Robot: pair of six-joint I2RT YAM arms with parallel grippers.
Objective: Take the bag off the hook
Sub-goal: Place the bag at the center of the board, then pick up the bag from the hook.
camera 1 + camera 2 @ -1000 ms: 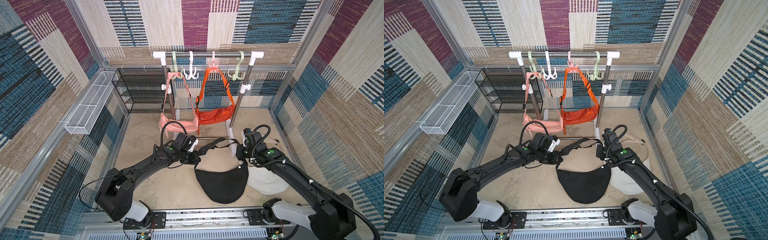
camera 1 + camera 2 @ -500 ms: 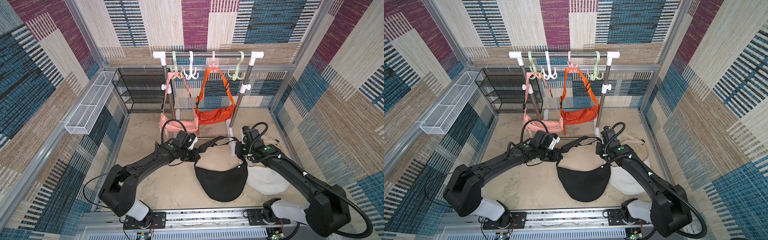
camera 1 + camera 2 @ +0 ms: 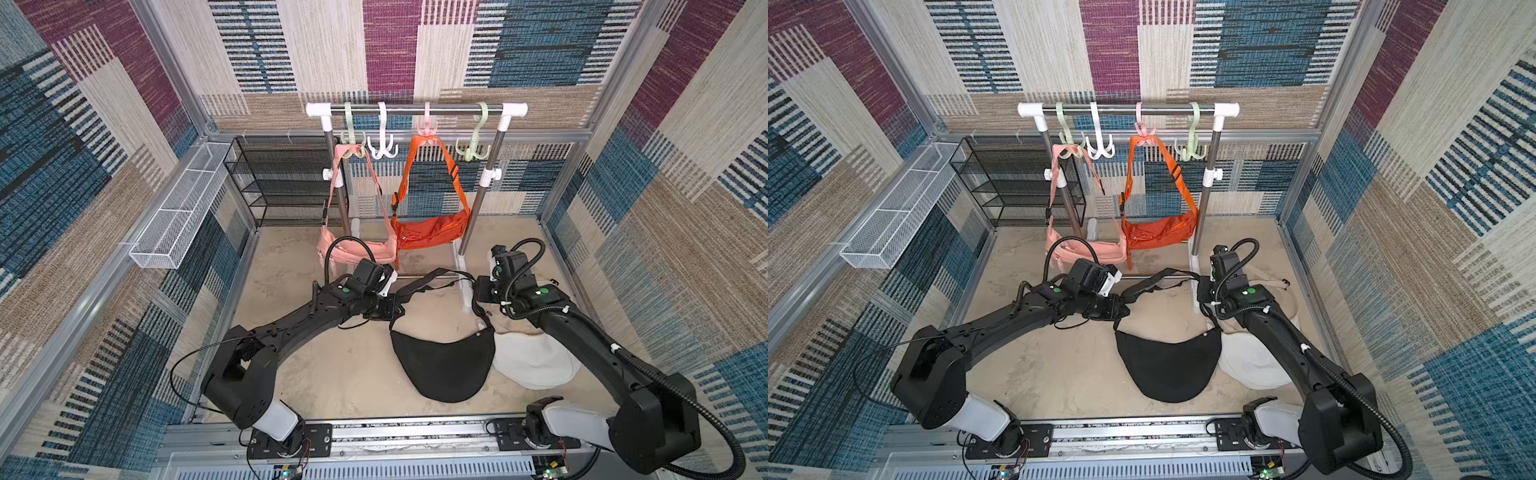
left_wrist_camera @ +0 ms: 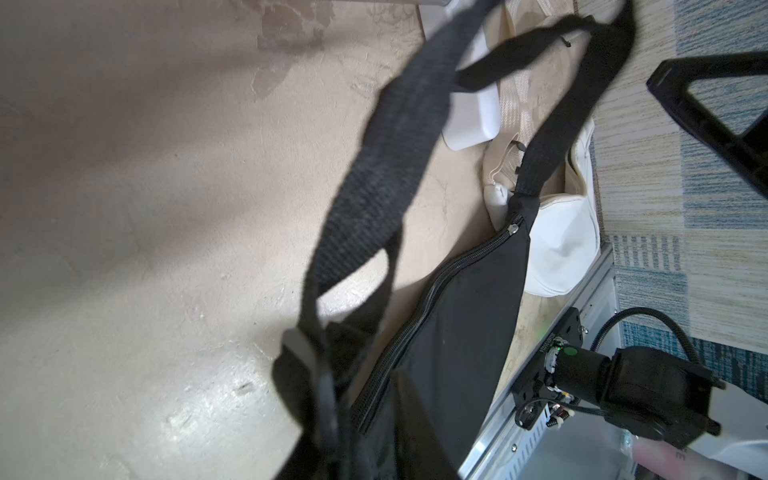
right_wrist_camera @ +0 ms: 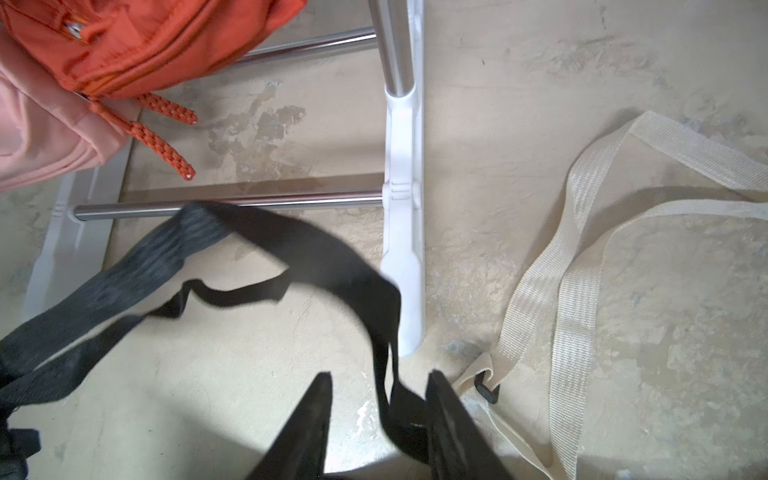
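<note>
The black sling bag (image 3: 444, 365) lies on the floor (image 3: 332, 374) before the garment rack (image 3: 453, 110), but its strap (image 5: 324, 253) runs between the right gripper's (image 5: 380, 374) parted jaws and past the left gripper (image 3: 395, 309), which is slightly open, so a retreating arm could snag and drag it.

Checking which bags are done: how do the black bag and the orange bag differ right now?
The black bag lies flat on the floor; the orange bag hangs from the pink hook on the rack. The black bag's strap droops slack and low; the orange bag's strap runs taut upward. The black bag is half-moon shaped, the orange bag longer and slimmer. Both are zippered sling bags.
</note>
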